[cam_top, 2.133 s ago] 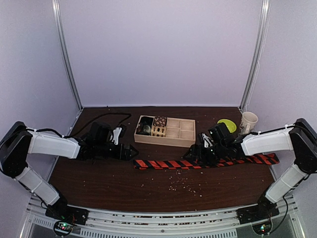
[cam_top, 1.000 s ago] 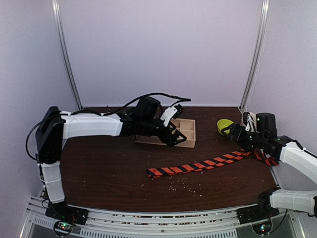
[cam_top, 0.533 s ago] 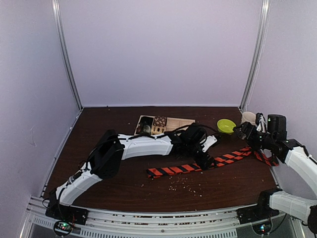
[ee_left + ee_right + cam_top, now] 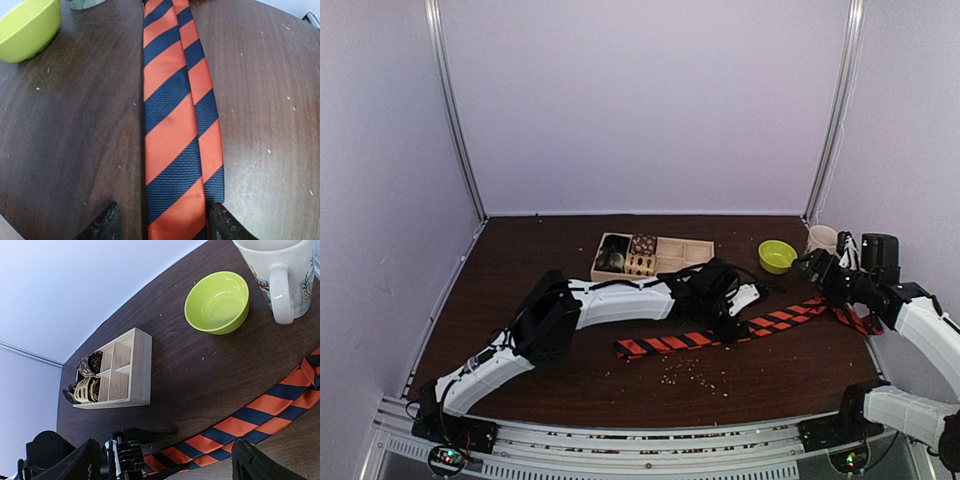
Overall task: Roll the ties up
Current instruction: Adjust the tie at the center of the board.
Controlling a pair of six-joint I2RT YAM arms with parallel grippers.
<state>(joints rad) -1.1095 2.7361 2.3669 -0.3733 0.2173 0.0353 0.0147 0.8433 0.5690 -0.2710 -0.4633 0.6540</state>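
Lying on the table (image 4: 520, 330): the striped necktie (image 4: 665, 343), flat and unrolled, red-orange and dark diagonal bands; it runs from in front of the wooden tray (image 4: 682, 262) across to the right edge, where its far end looks folded over
Tie up close: from the left wrist the necktie (image 4: 172, 135) shows as two striped strips side by side, a wide one and a narrower one touching along its edge
Left gripper (image 4: 728, 326): reached far across to the middle of the tie, low over it; the jaws are spread and straddle the cloth, one fingertip (image 4: 107, 227) on bare wood beside it, the other at its opposite edge; nothing pinched that I can see
Right gripper (image 4: 818, 266): held up off the table near the mug, above the tie's right part; jaws spread wide, nothing between them
Wooden tray: behind the tie, divided into compartments; patterned fabric rolls (image 4: 90, 382) fill the leftmost ones, the others show bare wood
Green bowl (image 4: 777, 255): right of the tray, upright, apart from the tie
Mug (image 4: 822, 240): just right of the bowl, by the back right corner post
Crumbs (image 4: 695, 375): pale specks scattered on the wood in front of the tie
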